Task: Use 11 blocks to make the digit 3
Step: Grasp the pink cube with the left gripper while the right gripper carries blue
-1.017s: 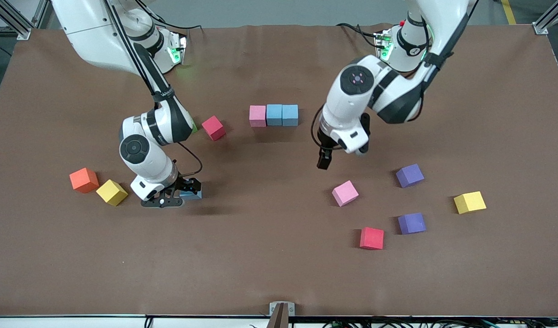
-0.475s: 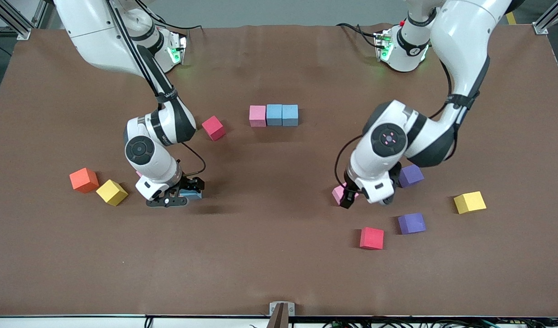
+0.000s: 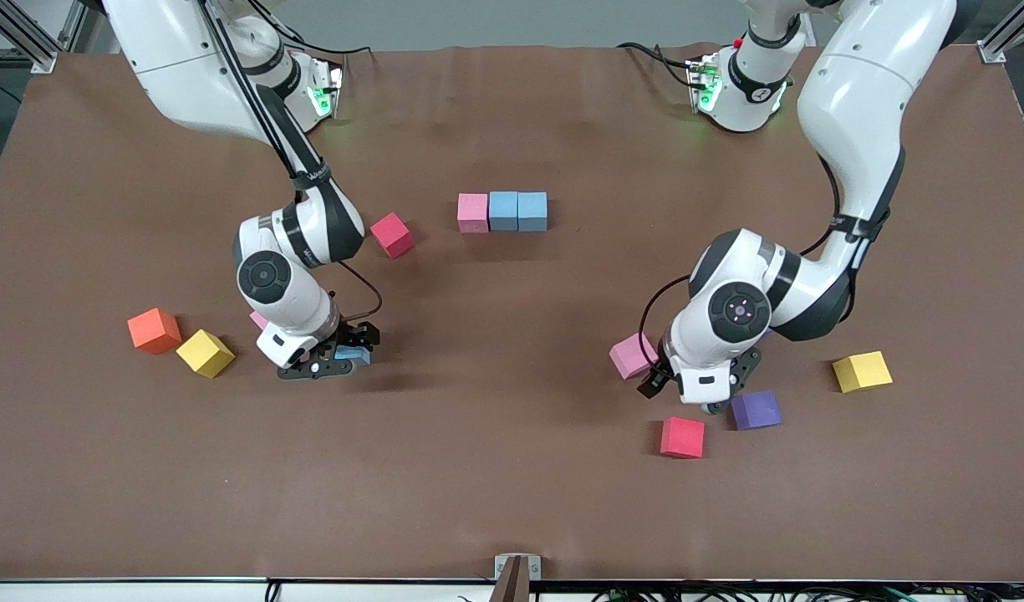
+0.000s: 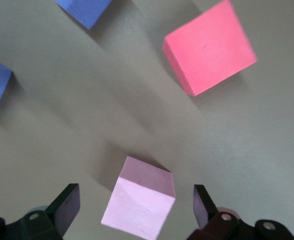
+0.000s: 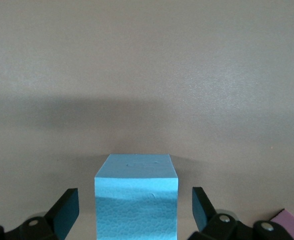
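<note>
While both arms reach over the brown table [image 3: 512, 502], each hand stands released, its fingers wide apart and gripping nothing. The left hand [image 3: 655, 380] is still well above a pink block [image 3: 631, 355] toward the left arm's end of the table; in the left wrist view that pink block [image 4: 139, 199] sits between the two fingers [image 4: 67, 204] with a gap on each side. Just nearer the front camera lie a red block [image 3: 683, 437] and a purple block [image 3: 756, 410], and a yellow block [image 3: 862, 371] lies farther toward that end. A second purple block is almost wholly hidden under the left arm.

The right hand [image 3: 332, 364] is over a light blue block [image 3: 357, 356] toward the right arm's end; the right wrist view shows this light blue block [image 5: 136, 197] centred between open fingers [image 5: 66, 210], apart from both. Beside it, a yellow block [image 3: 205, 353] and an orange cube [image 3: 154, 329] touch at a corner. Another pink block [image 3: 258, 318] peeks out under the right arm.

Farther from the camera, near the table's middle, a row [image 3: 502, 211] of one pink and two light blue blocks stands touching side by side, with a second red block [image 3: 392, 234] near it, turned askew.
</note>
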Available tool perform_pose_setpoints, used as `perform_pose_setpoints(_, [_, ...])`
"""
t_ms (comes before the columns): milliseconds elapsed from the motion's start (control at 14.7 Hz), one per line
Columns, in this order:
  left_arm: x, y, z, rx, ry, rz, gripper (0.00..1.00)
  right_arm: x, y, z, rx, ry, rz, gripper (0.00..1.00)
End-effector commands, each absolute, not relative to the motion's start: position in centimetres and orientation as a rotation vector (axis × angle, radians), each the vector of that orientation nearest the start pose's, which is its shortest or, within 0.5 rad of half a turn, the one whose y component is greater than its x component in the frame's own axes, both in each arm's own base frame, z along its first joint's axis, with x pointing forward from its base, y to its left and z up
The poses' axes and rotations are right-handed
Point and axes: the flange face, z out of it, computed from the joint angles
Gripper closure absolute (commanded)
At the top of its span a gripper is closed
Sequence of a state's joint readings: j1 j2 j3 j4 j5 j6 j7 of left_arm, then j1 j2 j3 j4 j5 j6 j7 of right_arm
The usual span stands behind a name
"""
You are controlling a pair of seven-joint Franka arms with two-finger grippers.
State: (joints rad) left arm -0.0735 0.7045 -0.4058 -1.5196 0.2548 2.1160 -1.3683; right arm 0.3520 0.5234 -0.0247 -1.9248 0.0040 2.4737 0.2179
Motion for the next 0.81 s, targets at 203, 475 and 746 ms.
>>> perform_pose_setpoints(203, [64.9,-28.2,24.8,-2.918,-1.203,0.200,0.00,59.6,20.4,21.5,-3.140,-0.216,-0.013,0.03])
perform_pose_setpoints(475, [64.1,-28.8,22.8,-2.942,-1.104,0.247,0.01,59.5,20.3,20.9,-3.141,-0.223,-0.003,0.27])
perform_pose_setpoints(746, [63.9,-28.9,21.4,-2.963,-1.032,0.274,0.01,59.6,20.6,21.1,-3.136,-0.206,-0.003,0.61])
